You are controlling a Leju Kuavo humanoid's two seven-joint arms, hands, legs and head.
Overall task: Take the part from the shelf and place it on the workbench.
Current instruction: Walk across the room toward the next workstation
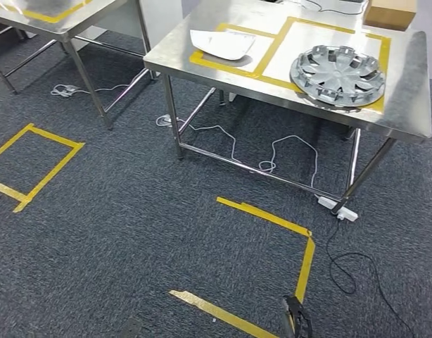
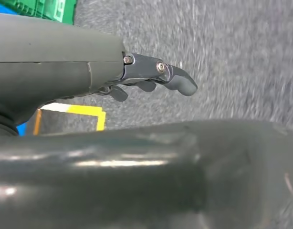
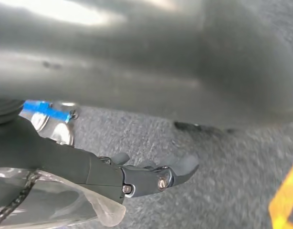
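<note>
Hubcap (image 1: 338, 75) on the bench (image 1: 416, 105) looks light, thin, flexible plastic; we'd grip its rim. Left hand (image 2: 152, 78) and right hand (image 3: 152, 174) hang empty, fingers loosely extended.

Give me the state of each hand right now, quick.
Left hand: open, fingers out over the carpet, holding nothing.
Right hand: open, fingers out, holding nothing.

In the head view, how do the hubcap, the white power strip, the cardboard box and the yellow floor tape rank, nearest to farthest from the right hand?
From the right hand:
1. Yellow floor tape, just beside it.
2. White power strip, under the table.
3. Hubcap, on the tabletop.
4. Cardboard box, at the tabletop's far edge.
</note>
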